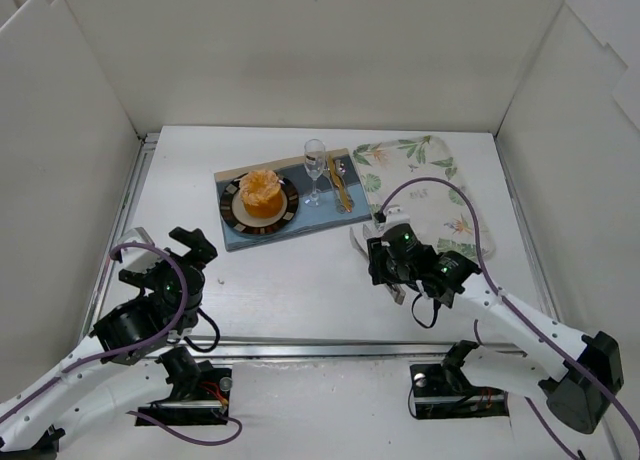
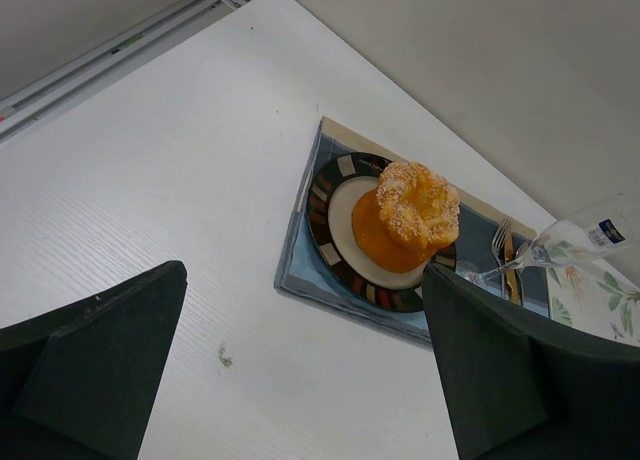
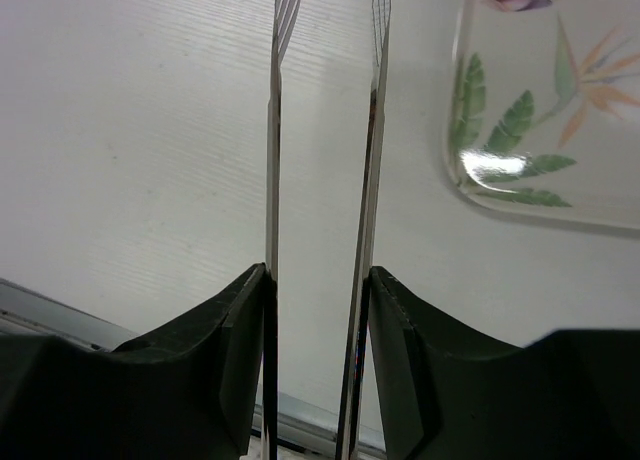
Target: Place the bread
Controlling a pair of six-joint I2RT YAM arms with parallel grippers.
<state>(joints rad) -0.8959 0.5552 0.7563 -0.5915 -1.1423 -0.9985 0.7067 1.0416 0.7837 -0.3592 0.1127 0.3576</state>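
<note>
Matt white tabletop (image 3: 130,130) with a faint grain; glossy tray (image 3: 470,170) at upper right; thin polished metal tongs (image 3: 271,180); rough, sugar-crusted bread (image 2: 415,205); clear glass goblet (image 1: 315,165).

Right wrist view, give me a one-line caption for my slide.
Right tool gripping slim silver metal tongs over the white table, beside a floral-printed tray.

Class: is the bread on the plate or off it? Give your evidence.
On it. The bread sits at the centre of the plate, whose dark patterned rim shows on both sides of it.
</note>
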